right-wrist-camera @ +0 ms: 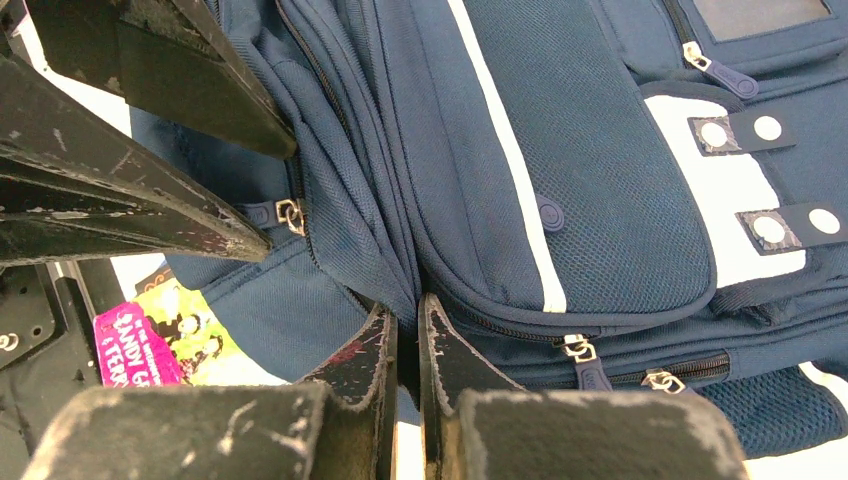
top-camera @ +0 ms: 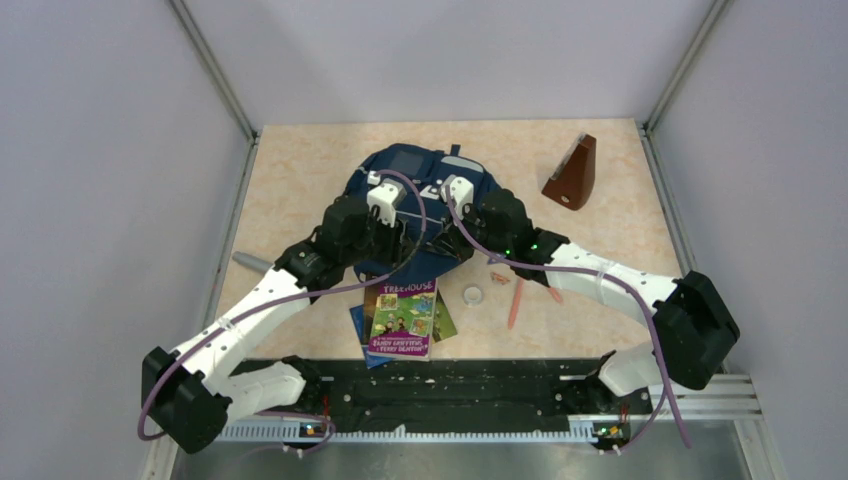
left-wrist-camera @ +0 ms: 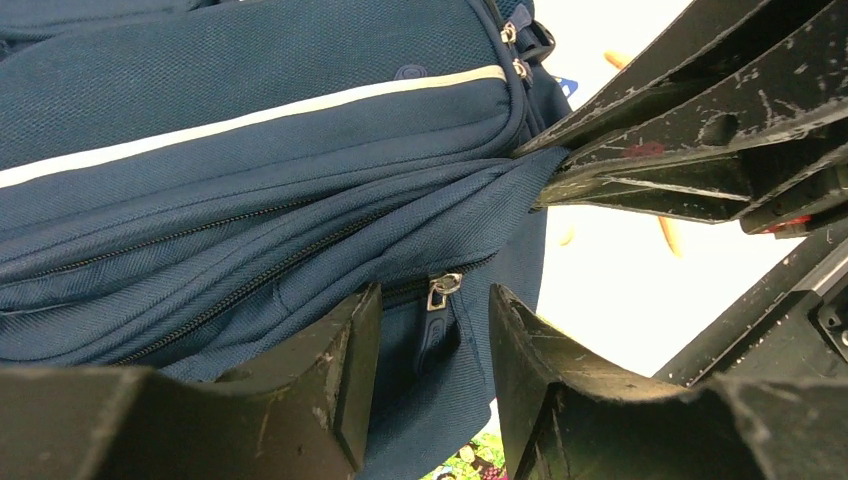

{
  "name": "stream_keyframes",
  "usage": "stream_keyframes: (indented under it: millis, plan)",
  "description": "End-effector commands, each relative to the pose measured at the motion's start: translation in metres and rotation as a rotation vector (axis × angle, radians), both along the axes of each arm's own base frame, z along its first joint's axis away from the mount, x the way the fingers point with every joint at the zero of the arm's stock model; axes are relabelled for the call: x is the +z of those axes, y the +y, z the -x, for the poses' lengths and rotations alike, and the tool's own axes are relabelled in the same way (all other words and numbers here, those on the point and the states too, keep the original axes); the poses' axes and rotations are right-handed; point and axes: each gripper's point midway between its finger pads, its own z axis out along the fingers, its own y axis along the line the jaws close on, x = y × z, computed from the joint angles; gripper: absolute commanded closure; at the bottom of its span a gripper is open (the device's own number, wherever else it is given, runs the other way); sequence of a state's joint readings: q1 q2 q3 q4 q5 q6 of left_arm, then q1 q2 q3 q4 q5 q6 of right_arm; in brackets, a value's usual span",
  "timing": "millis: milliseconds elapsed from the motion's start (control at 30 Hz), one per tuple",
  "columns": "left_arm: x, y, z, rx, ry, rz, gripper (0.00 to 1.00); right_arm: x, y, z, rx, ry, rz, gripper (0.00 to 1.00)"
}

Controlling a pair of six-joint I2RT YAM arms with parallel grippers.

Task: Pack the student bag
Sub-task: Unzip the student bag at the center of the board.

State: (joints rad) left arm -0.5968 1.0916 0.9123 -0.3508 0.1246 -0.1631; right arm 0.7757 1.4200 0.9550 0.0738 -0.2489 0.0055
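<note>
1. The big navy blue cloth student bag with light grey patches and pale stripes (top-camera: 408, 162) lies on the beige speckled table top (top-camera: 300, 170). It is in the middle, out in front of my two arms.
2. Both my grippers are at the near edge of the bag, close to each other.
3. My left gripper (left-wrist-camera: 432, 320) has its jaws spread apart. A small silver zipper pull (left-wrist-camera: 441, 291) on the bag's side sits right at the gap between them. The jaws are not squeezing it.
4. My right gripper (right-wrist-camera: 407, 325) has its jaws pressed together on a fold of the blue bag cloth, next to a zipper line. The cloth is stretched tight where I pinch it.
5. A colourful paperback book with a pink band (top-camera: 405, 318) lies on the table right beside the bag's near edge, between my arms.
6. A brown wedge-shaped thing (top-camera: 572, 175) sits far off to the right, well apart from the bag.
</note>
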Motion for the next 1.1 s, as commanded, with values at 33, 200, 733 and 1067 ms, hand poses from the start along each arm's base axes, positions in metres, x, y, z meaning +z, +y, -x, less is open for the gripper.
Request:
stream_keyframes:
  millis: [33,200,733,1067]
  plan:
    - [-0.001,0.003,-0.007,0.05,-0.026,-0.032,0.51,0.046,0.011,-0.003,0.014,-0.073,-0.138,1.0]
    - [-0.004,0.004,-0.005,0.071,-0.084,-0.123,0.52,0.047,0.011,-0.004,0.006,-0.076,-0.139,1.0]
    - [-0.018,0.015,-0.011,0.158,-0.149,-0.316,0.67,0.049,0.011,-0.002,0.007,-0.072,-0.158,1.0]
    - [0.017,0.01,-0.027,0.207,-0.263,-0.25,0.9,0.042,0.008,-0.001,0.004,-0.063,-0.137,1.0]
